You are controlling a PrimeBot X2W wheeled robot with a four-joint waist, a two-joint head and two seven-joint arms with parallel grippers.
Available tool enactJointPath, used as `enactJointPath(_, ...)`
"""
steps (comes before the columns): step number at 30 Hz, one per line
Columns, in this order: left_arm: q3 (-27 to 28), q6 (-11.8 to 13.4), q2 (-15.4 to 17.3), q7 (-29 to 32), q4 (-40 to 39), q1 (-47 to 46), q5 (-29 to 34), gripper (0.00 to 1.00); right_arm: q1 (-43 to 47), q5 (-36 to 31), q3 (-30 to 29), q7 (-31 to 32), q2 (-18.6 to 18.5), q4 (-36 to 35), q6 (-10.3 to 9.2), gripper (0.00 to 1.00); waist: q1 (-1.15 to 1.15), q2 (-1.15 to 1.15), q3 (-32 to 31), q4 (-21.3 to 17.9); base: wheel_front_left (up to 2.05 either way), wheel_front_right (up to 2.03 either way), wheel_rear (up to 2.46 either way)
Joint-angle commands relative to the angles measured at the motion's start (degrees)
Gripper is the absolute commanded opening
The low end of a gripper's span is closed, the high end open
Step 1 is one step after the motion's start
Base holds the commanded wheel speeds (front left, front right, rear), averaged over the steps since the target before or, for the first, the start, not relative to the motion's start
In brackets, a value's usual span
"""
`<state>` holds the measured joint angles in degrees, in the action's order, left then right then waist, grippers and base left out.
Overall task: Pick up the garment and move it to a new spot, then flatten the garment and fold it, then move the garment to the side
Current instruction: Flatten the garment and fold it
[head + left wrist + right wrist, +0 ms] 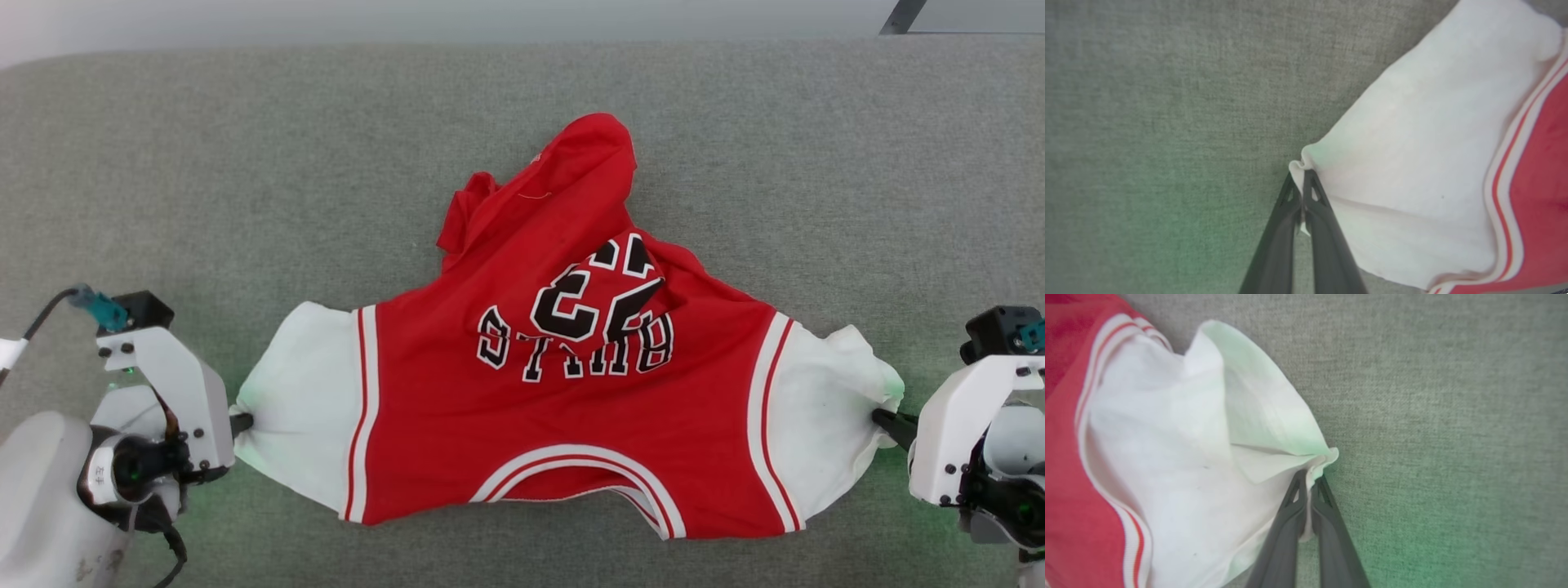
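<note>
The garment [563, 416] reads "BULLS 23" (upside down here).

OVERHEAD AND UP CLOSE: We look steeply down from the head on the whole garment [571, 425], spread on grey fabric [245, 163]. Our wrist cameras hang close over its outer ends, facing down: left over the left sleeve [1412, 163], right over the right sleeve [1167, 457]. The head view shares both sleeves.

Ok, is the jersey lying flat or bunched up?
Partly: the jersey is stretched by its sleeves between left hand and right hand, but its far half lies bunched over the print.
</note>
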<state>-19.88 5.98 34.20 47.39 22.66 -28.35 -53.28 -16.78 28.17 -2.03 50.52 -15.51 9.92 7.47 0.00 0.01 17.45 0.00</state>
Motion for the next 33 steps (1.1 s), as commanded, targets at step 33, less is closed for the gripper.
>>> enactJointPath(33,-2.16,-5.07,-4.34,-0.47,6.05,-37.36,6.12,0.0,-42.73,3.42,6.33,-10.46,3.12,8.09,0.03,0.0,0.0,-0.01,-18.62,1.42,0.0,0.0,0.0)
